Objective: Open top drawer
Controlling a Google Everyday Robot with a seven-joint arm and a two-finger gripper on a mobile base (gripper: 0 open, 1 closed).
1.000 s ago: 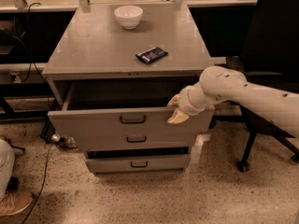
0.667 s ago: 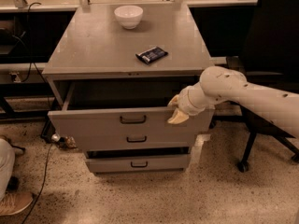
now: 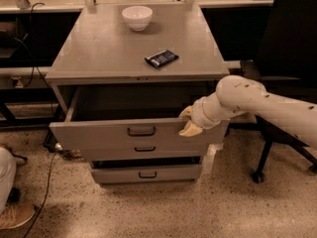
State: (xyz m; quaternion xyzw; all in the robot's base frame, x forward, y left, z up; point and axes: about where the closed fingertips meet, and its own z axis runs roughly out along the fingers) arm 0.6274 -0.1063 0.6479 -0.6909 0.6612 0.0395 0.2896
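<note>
The top drawer (image 3: 99, 133) of the grey metal cabinet (image 3: 133, 48) stands pulled out toward me, its dark inside showing behind the flat front. Its small dark loop handle (image 3: 141, 131) sits at the centre of the front. My gripper (image 3: 189, 122), with yellowish tips on a white arm (image 3: 267, 105) coming in from the right, is at the right end of the drawer front's top edge, to the right of the handle.
Two shorter drawers, middle (image 3: 114, 153) and bottom (image 3: 119, 174), sit below, the bottom one slightly out. A white bowl (image 3: 136, 17) and a dark packet (image 3: 161, 58) lie on the cabinet top. A black office chair (image 3: 287, 48) stands at the right. A cable (image 3: 44, 192) and a shoe (image 3: 15, 214) are at the left on the floor.
</note>
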